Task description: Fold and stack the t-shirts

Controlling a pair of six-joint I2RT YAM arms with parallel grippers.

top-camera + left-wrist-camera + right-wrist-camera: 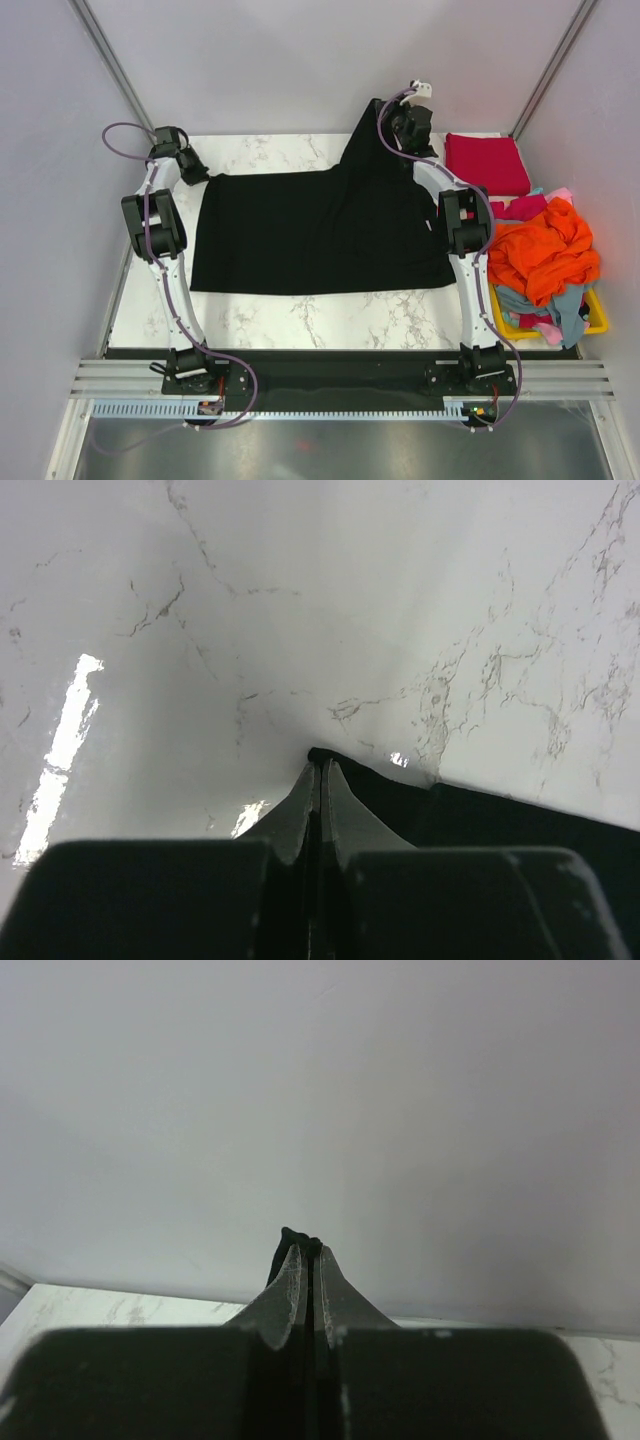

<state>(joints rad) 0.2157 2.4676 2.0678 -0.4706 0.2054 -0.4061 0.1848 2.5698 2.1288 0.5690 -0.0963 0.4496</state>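
**Both far corners pinched: level the lift before you fold**

The marble desk [300, 312] carries the large black t-shirt [300, 235]. It is spread flat across the middle, with its far right corner drawn up off the surface. At the right edge, the yellow basket [600, 318] holds the unfolded orange t-shirt [540, 250] and the light blue one [520, 300]. A crimson red t-shirt [487, 163] lies folded at the far right.

Your right end effector [308, 1250] hangs raised near the back wall, clamped narrow on a nub of black cloth. Your left end effector [320, 770] sits low at the far left, its fingers pressed together on the shirt's corner, right at the desk surface.

The step looks like carrying the far edge over toward the near hem. Raise the left to match the right so the edge hangs level, then bring both near together, keeping the cloth taut but not stretched. Each grip catches little cloth, so a jerk could pull a corner free. Lay edge on edge before you let go.
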